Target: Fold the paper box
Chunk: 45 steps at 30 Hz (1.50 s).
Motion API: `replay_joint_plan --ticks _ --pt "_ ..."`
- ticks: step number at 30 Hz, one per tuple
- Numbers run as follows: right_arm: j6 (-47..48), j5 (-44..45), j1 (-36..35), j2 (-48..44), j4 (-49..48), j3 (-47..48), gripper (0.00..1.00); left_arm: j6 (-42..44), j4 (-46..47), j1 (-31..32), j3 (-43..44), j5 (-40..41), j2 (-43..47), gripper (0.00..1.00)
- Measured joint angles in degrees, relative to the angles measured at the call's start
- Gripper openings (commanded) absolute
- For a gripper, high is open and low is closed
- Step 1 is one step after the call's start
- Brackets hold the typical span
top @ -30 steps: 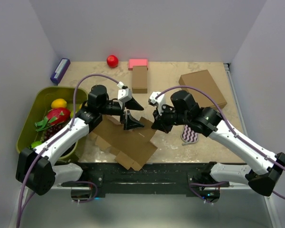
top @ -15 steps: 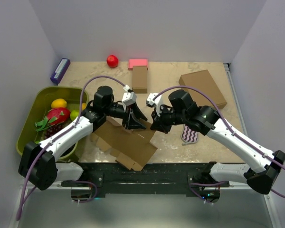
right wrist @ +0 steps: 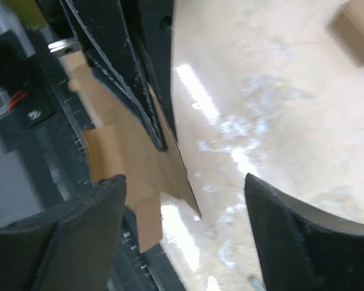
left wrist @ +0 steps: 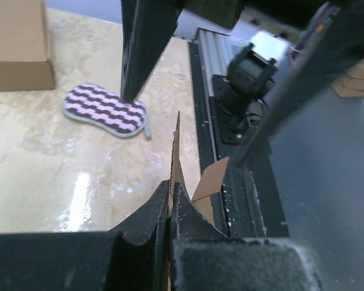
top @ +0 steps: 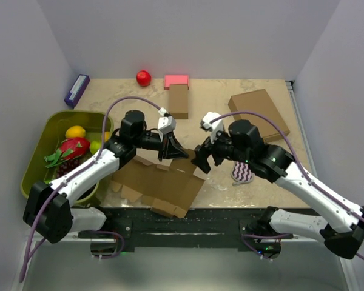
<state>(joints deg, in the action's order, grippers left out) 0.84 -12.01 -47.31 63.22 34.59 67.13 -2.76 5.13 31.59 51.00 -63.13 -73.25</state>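
**Flap pinched, crease next**

The box (top: 162, 187) hangs tilted above the table at lower centre of the top view. To crease cleanly, swing the pinched flap (left wrist: 174, 159) up along its score while the rest stays still. The left gripper (top: 172, 156) is pressed together on the flap's edge. The right gripper (top: 201, 162), just right of it, stands spread, seemingly touching nothing.

the far edge of the paper box (top: 162, 182) is hidden between the jaws of the left gripper (top: 172, 156); the right wrist view is motion-blurred.
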Motion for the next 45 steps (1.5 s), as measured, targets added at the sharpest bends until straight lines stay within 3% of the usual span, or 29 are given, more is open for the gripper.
replay_joint_plan --ticks 4,7,12,17,23,30,35,36,42,43,44,45 --pt "-7.3 12.6 -0.2 -7.3 -5.8 -3.5 0.99 -3.2 2.8 -2.5 -0.6 6.0 1.4 0.00" --pt "-12.2 19.5 -0.1 -9.1 -9.4 -3.7 0.99 -9.2 10.3 -8.4 -3.8 9.4 4.1 0.00" --pt "-14.7 21.5 -0.1 -9.0 -15.9 -8.1 0.99 -22.5 25.7 -17.2 -9.3 11.9 6.1 0.00" --pt "-13.5 17.1 -0.1 -7.5 -22.4 -17.1 0.98 -29.4 33.7 -18.0 -10.6 10.6 5.7 0.00" --pt "-12.2 10.6 1.8 -6.1 -29.9 -25.3 0.95 -31.5 37.2 -18.1 -10.6 9.1 5.7 0.00" --pt "-12.0 0.5 10.2 -5.9 -40.1 -31.0 0.92 -33.7 39.8 -18.1 -10.7 6.8 5.7 0.00" --pt "-12.0 -7.6 11.8 -2.9 -45.4 -31.6 0.86 -35.8 43.5 -18.1 -11.9 5.3 5.7 0.00" --pt "-12.0 -9.4 11.8 -2.2 -46.4 -31.6 0.84 -36.1 43.8 -18.1 -12.0 5.1 5.7 0.00" --pt "-13.7 -16.2 11.7 0.7 -51.3 -32.0 0.47 -37.4 46.0 -18.1 -12.4 4.6 5.6 0.00" --pt "-14.0 -16.8 11.7 1.0 -52.0 -32.2 0.39 -37.4 46.3 -18.1 -12.5 4.5 5.6 0.00" --pt "-14.4 -17.7 11.7 1.3 -52.4 -32.2 0.20 -37.4 46.6 -18.1 -12.5 4.4 5.7 0.00" --pt "-14.9 -18.1 11.7 1.4 -52.6 -32.2 0.12 -37.4 46.7 -18.1 -12.5 4.3 5.7 0.00"
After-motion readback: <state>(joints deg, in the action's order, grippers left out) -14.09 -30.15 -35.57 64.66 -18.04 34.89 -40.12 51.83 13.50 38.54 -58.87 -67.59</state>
